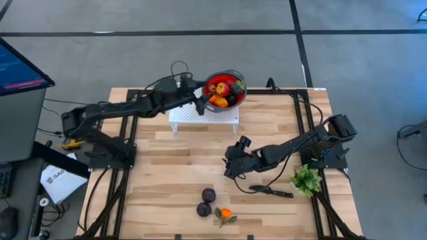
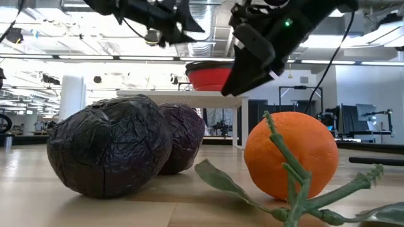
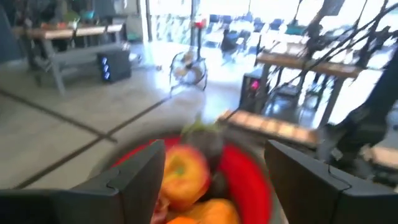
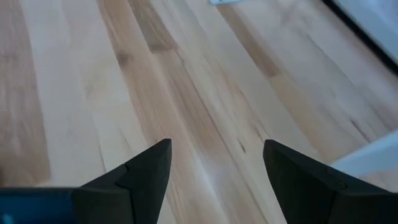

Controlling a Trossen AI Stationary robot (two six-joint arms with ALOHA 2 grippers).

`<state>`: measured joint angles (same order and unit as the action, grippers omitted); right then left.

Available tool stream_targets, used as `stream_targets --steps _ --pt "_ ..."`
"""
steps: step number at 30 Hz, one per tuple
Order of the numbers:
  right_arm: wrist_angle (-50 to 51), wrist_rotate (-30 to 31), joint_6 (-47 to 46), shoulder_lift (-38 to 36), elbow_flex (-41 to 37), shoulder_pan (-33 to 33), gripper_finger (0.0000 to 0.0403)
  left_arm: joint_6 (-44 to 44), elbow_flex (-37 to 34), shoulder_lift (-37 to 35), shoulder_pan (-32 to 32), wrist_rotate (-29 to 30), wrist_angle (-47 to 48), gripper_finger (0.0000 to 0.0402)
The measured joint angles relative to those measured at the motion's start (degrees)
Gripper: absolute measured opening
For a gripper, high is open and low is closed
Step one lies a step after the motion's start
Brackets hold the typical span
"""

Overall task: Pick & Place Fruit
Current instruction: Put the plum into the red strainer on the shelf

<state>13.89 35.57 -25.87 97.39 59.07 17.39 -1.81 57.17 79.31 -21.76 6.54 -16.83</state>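
A red bowl [image 1: 224,89] holding several fruit stands on a white stand [image 1: 203,117] at the table's far side. Inside it lie a red-yellow fruit [image 3: 183,171] and an orange one [image 3: 219,210]. My left gripper [image 1: 200,105] hovers level at the bowl's left rim, open [image 3: 214,149], with nothing between its fingers. Two dark purple fruit [image 1: 209,195] [image 1: 203,209] and an orange with green leaves [image 1: 226,214] rest on the wood near the front edge. My right gripper [image 1: 231,167] hangs open [image 4: 214,146] over bare wood at mid-table, beyond those fruit.
A black knife [image 1: 270,191] lies right of the loose fruit, and a green leafy bunch [image 1: 307,179] sits near the right edge. Black cables and frame rails run along both table sides. Bare wood spreads between the stand and the front fruit.
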Motion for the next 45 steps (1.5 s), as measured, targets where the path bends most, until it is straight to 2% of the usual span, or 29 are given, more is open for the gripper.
stream_targets --steps 2,6,10,15,18,21,24,31,37,42,45 --pt "0.1 0.0 1.0 -0.1 0.4 -0.3 0.0249 0.0 0.0 -2.7 1.2 -0.7 0.6 0.0260" --pt "-4.4 -2.9 5.2 0.1 0.6 -0.9 0.0249 -0.2 0.0 -8.2 4.3 -5.8 9.1 0.0246" --pt "-12.2 -12.4 9.5 0.4 0.6 -1.9 0.0249 -1.4 -0.6 -12.4 9.1 -6.9 20.2 0.0231" --pt "-20.4 -26.6 10.1 0.4 0.7 -3.0 0.0249 -5.3 -8.5 -16.6 16.6 -6.9 21.6 0.0216" --pt "-24.6 -31.1 9.1 1.0 0.7 -2.9 0.0249 -8.8 -15.1 -18.2 21.6 -6.3 19.0 0.0209" --pt "-24.7 -33.9 10.8 1.4 0.5 -2.1 0.0251 -12.9 -22.6 -18.8 26.8 -4.4 12.0 0.0203" --pt "-24.1 -34.3 13.1 1.3 0.7 -0.6 0.0261 -17.4 -30.2 -18.5 32.2 -1.1 2.3 0.0198" --pt "-25.1 -35.5 16.8 3.2 0.8 3.0 0.0325 -25.9 -43.9 -15.6 44.4 12.5 -19.8 0.0188" --pt "-29.1 -35.7 21.8 11.1 4.0 4.8 0.0360 -28.8 -46.5 -12.7 51.1 22.5 -25.5 0.0182" --pt "-24.0 -35.7 24.5 16.0 10.1 4.8 0.0360 -29.2 -46.2 -11.2 52.9 23.5 -27.1 0.0181" --pt "-16.0 -35.6 25.6 18.8 13.6 4.7 0.0351 -29.2 -46.2 -10.7 53.1 23.5 -27.5 0.0181"
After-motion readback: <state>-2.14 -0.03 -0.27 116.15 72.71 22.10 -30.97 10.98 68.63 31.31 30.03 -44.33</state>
